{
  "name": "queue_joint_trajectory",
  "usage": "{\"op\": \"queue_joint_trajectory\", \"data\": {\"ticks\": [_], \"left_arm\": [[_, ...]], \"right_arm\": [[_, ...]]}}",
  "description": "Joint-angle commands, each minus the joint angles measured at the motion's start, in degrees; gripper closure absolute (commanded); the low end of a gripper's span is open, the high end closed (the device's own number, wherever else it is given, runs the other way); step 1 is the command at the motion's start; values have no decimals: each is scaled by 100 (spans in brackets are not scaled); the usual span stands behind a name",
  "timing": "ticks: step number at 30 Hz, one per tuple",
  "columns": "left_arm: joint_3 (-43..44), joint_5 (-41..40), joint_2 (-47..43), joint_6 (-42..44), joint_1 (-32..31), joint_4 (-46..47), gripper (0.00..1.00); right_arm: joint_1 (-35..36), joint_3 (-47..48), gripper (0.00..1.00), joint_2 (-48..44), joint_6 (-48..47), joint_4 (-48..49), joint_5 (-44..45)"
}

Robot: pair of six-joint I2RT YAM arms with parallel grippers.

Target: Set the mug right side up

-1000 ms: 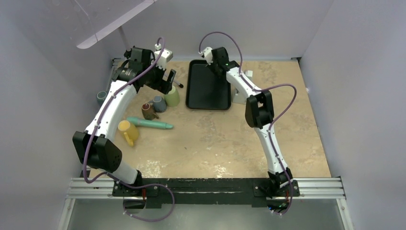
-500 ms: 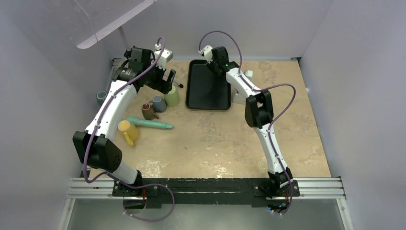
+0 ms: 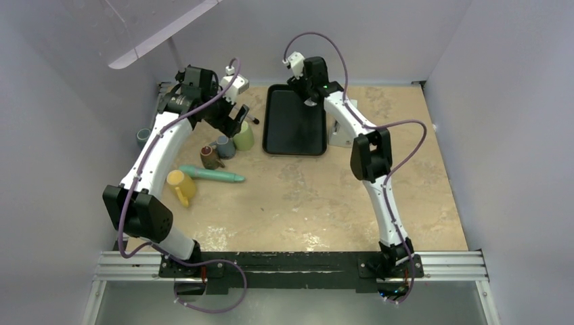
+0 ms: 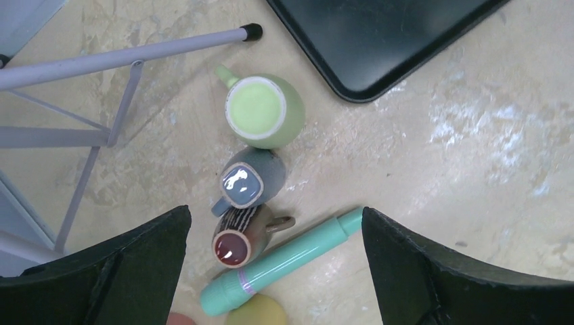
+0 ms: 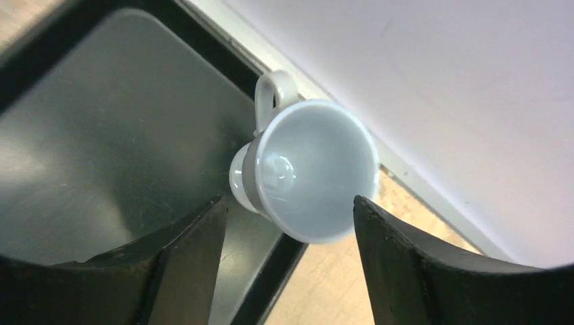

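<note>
In the right wrist view a white mug (image 5: 308, 169) stands mouth up on the back corner of the black tray (image 5: 101, 135), its handle pointing toward the wall. My right gripper (image 5: 290, 215) is open, one finger on each side of the mug, not pressing on it. In the top view the right gripper (image 3: 313, 87) hangs over the tray's far right corner, and the mug is hidden beneath it. My left gripper (image 3: 233, 122) is open and empty, above a cluster of small mugs.
Under the left gripper lie a green mug (image 4: 260, 112), a blue-grey mug (image 4: 247, 183), a brown striped mug (image 4: 237, 240), a teal cylinder (image 4: 284, 261) and a yellow mug (image 3: 181, 184). A thin metal stand leg (image 4: 135, 55) runs beside them. The wall is right behind the tray.
The right gripper's jaws have gone from shut to wide apart, letting go of the white mug, and its wrist has shifted a little. The left wrist turned slightly.
</note>
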Motion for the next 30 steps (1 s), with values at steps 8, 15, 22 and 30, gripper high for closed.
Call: {"op": "queue_joint_trajectory", "data": {"ticks": [8,15,22,30], "left_arm": [[658,515,25,2838,597,-2667,3],[-761,449,-322,4613,625,-2784,15],[-1584,460,-265,5325,-23,-1137,31],[-2043,-135,477,6733,-31,-354,37]], "right_arm": [[282,-2412,14,-3544,569,790,-1254],[593,-4518,14,-4837,844,1528,-1259],[598,-5044,14,-5147,1288,1533,-1346],[595,-5780,14,-5722,1401,1734,-1185]]}}
